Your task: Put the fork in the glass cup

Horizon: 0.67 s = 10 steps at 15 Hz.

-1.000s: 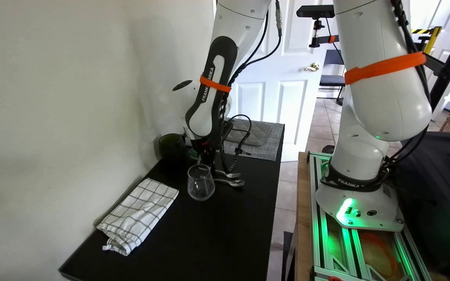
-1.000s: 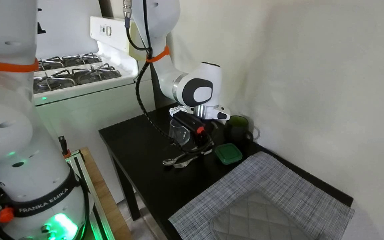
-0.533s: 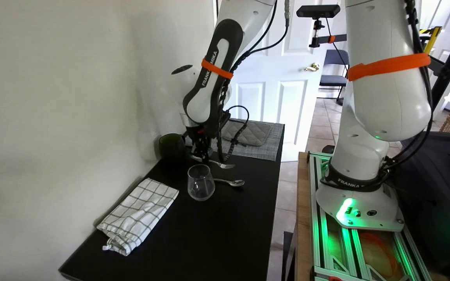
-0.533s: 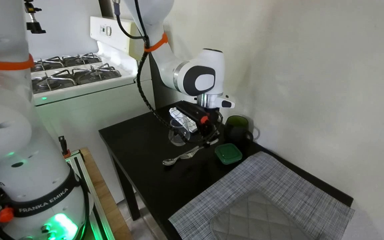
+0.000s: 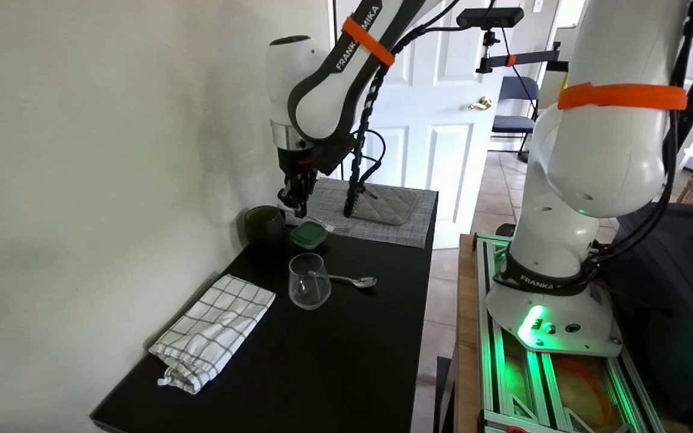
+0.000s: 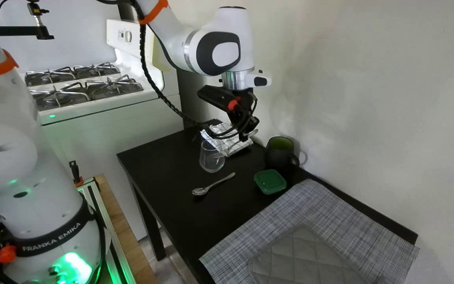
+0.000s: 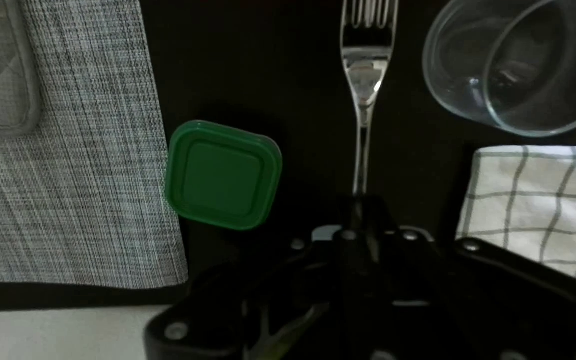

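Note:
The fork is silvery metal and shows in the wrist view [image 7: 365,80], tines pointing away from my gripper [image 7: 365,202]. My gripper is shut on its handle. In an exterior view my gripper [image 5: 299,210] is raised above the table near the mug, with the fork's tines [image 5: 324,225] sticking out; the gripper [image 6: 243,137] is also raised in an exterior view. The clear glass cup [image 5: 309,291] stands upright on the black table in both exterior views [image 6: 212,161]. In the wrist view the glass cup [image 7: 460,75] is right of the fork, apart from it.
A metal spoon [image 6: 201,191] lies near the glass. A green-lidded container [image 6: 269,181] and dark green mug [image 6: 279,158] stand by the wall. A checked cloth [image 5: 214,331] lies beside the glass. A grey placemat [image 6: 313,209] with a quilted pad [image 6: 306,256] covers one table end.
My gripper has risen from the table beside the glass, carrying the fork up off the table. The spoon and glass have stayed in place.

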Each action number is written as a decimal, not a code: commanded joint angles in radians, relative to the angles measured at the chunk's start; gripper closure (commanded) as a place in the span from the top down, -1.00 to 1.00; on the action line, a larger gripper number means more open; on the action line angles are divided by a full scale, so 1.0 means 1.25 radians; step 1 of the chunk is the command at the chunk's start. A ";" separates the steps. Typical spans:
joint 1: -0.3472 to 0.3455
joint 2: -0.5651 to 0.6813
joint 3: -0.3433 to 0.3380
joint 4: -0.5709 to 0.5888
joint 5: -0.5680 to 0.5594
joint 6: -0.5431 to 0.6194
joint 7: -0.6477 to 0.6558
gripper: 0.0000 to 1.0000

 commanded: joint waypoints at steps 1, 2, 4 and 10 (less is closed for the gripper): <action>0.003 -0.126 0.034 -0.110 0.030 0.067 0.023 -0.96; 0.004 -0.145 0.042 -0.128 0.038 0.091 0.033 -0.96; 0.006 -0.177 0.060 -0.164 0.053 0.151 0.054 -0.96; -0.011 -0.142 0.134 -0.188 0.063 0.373 0.103 -0.96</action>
